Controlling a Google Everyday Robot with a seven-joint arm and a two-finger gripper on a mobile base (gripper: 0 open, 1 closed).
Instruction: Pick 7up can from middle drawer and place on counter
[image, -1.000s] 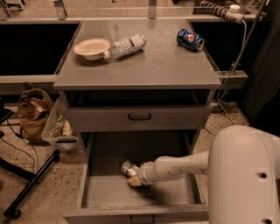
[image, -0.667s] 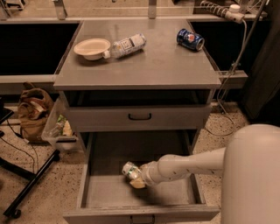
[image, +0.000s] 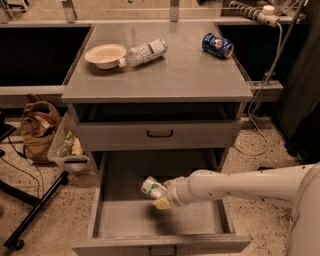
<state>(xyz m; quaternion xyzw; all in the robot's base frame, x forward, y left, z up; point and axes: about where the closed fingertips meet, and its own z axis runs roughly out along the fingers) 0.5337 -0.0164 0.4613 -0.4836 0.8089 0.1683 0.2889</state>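
Note:
The 7up can (image: 151, 187), white and green with a silver end, lies tilted inside the open middle drawer (image: 200, 221), a little above its grey floor. My gripper (image: 159, 196) reaches in from the right on a white arm (image: 235, 185) and is shut on the can, with a tan finger (image: 161, 203) showing below it. The counter (image: 175, 75) is the grey top of the cabinet, above and behind the drawer.
On the counter lie a clear plastic bottle (image: 145, 51), a shallow bowl (image: 105, 54) and a blue soda can (image: 217, 45). The shallower drawer with a black handle (image: 160, 133) is shut above the open one. A brown bag (image: 37, 127), a plastic bin (image: 67, 147) and black stand legs (image: 35, 210) are at the left.
The gripper and the can have risen slightly off the drawer floor and shifted a little right. The things on the counter have not moved.

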